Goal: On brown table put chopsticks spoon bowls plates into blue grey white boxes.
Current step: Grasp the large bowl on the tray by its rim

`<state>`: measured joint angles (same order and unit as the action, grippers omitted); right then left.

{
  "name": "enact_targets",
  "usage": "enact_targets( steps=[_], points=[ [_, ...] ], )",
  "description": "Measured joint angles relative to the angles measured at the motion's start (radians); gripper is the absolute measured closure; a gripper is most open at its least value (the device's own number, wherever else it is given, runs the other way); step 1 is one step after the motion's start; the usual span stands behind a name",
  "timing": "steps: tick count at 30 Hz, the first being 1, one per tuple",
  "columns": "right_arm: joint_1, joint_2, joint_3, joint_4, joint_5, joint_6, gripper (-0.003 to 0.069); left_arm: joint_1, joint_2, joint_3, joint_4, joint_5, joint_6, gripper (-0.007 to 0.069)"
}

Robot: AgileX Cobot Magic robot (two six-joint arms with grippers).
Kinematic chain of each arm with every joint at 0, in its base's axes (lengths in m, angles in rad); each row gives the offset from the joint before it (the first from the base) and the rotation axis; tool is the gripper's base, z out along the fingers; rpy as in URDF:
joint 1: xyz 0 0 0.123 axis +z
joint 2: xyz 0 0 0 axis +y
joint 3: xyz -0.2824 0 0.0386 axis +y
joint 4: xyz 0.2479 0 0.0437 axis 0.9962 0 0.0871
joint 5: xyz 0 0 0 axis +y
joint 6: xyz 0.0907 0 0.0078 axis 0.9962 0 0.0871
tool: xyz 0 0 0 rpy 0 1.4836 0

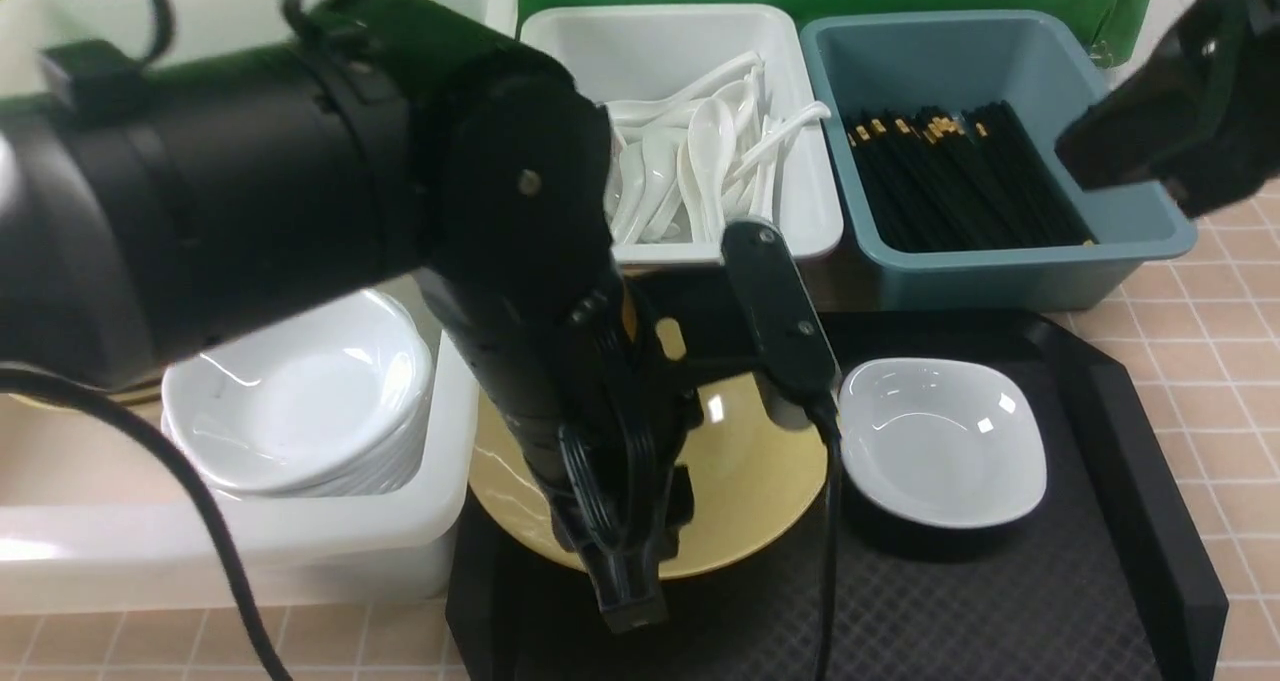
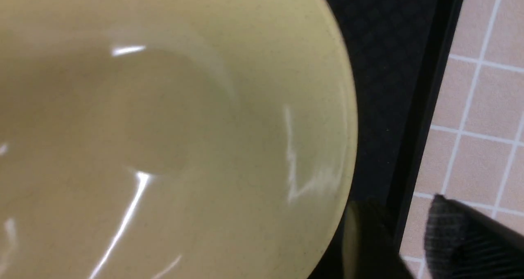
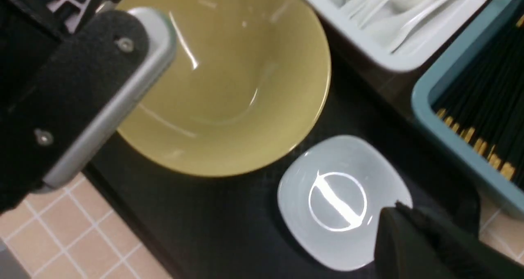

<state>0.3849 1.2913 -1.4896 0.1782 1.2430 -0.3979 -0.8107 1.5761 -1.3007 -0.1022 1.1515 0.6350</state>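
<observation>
Seen from the front, with 12 o'clock pointing away from the robot, a yellow bowl sits mouth-up at the 9 o'clock end of a black tray on the tiled tabletop. Being round, the bowl has no long axis. The left claw hangs low at the bowl's 7 o'clock rim, with its arm sloping down from 10 o'clock. Its wrist view shows one ribbed finger outside the rim, and the claw is opening, not grasping the rim.

A small white plate of rounded-square outline lies face-up just beside the bowl at its 3 o'clock, also on the tray.

At 9 o'clock from the tray stands the white tub, holding a stack of plates. The grey bin at 12 o'clock carries a jumble of white spoons — many handles point toward 1 or 2 o'clock. In the blue bin, at 1 o'clock, black chopsticks lie bundled — their long axis runs roughly 11 to 5, gold-banded ends toward the far wall.

The right claw is clenched and hovers at the blue bin's 3 o'clock edge, tips toward 9 o'clock.
</observation>
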Motion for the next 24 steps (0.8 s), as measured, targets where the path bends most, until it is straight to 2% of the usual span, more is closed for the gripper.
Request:
enact_targets(
  steps=[4,5,6,11,14,18,22,23,24],
  points=[
    [0.0,-0.001,0.044,0.0,-0.007,0.0,0.0622,-0.007,0.055,0.0,0.004,-0.007,0.011,0.0272],
    [0.0,-0.001,0.045,0.0,-0.008,0.0,0.0622,-0.007,0.058,0.0,0.004,-0.007,0.012,0.0266],
    [0.0,-0.001,0.058,0.0,-0.011,0.0,0.0622,-0.007,0.086,0.0,0.024,-0.007,0.015,0.0222],
    [0.0,-0.001,0.069,0.0,-0.013,0.0,0.0619,-0.007,0.149,0.0,0.081,-0.053,0.02,0.0186],
    [0.0,-0.001,0.069,0.0,-0.019,0.0,0.0617,-0.005,0.178,0.014,0.111,-0.114,0.009,0.0192],
    [0.0,-0.001,0.069,0.0,-0.019,0.0,0.0615,-0.004,0.227,0.056,0.133,-0.158,-0.002,0.0246],
    [0.0,-0.001,0.069,0.0,-0.019,0.0,0.0613,-0.008,0.245,0.072,0.145,-0.193,-0.032,0.0337],
    [0.0,-0.001,0.069,-0.001,-0.019,0.0,0.0612,-0.016,0.239,0.071,0.168,-0.227,-0.056,0.0405],
    [0.0,-0.001,0.069,-0.001,-0.019,0.0,0.0612,-0.022,0.236,0.07,0.179,-0.233,-0.066,0.0425]
  ],
)
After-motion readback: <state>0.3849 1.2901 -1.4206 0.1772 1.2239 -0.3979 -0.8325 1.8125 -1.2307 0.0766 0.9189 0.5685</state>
